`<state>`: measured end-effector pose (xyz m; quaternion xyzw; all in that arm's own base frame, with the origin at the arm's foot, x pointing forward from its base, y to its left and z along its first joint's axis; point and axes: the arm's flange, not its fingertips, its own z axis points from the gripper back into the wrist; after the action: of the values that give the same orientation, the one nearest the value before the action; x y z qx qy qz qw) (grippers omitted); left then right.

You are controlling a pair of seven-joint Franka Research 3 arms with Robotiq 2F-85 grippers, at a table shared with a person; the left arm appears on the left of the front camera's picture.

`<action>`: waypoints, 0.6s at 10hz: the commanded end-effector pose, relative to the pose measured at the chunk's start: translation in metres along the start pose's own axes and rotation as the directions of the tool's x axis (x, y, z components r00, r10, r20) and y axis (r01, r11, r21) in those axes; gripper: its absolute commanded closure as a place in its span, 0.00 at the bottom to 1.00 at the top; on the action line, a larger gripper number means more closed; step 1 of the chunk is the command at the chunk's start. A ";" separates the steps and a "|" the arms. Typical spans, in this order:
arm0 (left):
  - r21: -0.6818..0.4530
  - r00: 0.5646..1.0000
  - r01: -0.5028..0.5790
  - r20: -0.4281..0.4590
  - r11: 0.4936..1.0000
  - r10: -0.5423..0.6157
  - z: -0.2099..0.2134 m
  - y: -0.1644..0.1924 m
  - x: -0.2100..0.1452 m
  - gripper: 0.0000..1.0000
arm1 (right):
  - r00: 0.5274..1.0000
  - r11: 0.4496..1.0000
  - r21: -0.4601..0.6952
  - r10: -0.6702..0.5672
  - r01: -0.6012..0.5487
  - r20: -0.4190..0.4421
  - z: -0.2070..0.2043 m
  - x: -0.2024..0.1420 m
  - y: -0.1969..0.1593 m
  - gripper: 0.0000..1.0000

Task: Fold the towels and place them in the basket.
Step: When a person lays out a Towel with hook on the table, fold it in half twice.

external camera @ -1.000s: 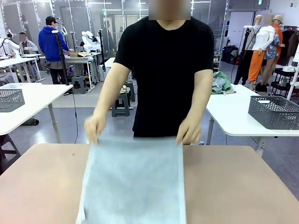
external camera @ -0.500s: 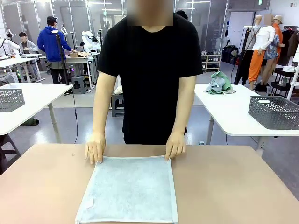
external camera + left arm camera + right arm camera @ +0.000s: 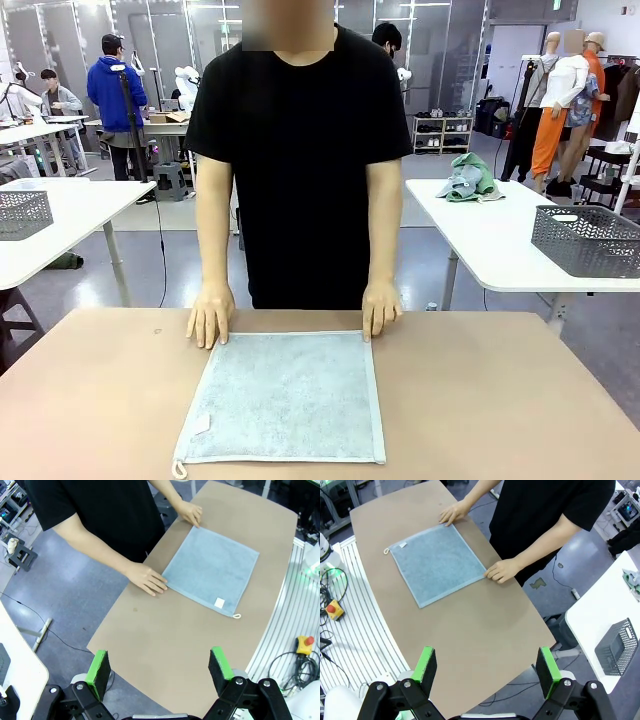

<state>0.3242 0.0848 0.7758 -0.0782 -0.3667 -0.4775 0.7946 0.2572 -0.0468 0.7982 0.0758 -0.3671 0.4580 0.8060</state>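
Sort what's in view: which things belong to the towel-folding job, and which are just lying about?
Job: blue-grey towel, flat on the table; the person's hands on its far corners; dark grey basket, likely, on the side table.
Lying about: paler basket; yellow stop button.

My left hand hangs high at the near left, splayed wide and gripping nothing. My right hand hangs high at the near right, seemingly level, equally wide and empty.
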 end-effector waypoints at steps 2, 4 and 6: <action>0.002 1.000 0.001 0.007 1.000 -0.001 0.000 -0.001 0.001 0.00 | 1.000 1.000 0.006 0.002 -0.002 0.005 0.000 0.001 0.000 0.00; 0.002 1.000 0.001 0.007 1.000 -0.001 0.000 -0.001 0.001 0.00 | 1.000 1.000 0.006 0.002 -0.002 0.005 0.000 0.001 0.000 0.00; 0.002 1.000 0.001 0.007 1.000 -0.001 0.000 -0.001 0.001 0.00 | 1.000 1.000 0.006 0.002 -0.002 0.005 0.000 0.001 0.000 0.00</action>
<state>0.3242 0.0848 0.7758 -0.0782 -0.3667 -0.4775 0.7946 0.2573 -0.0467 0.7982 0.0758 -0.3671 0.4580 0.8061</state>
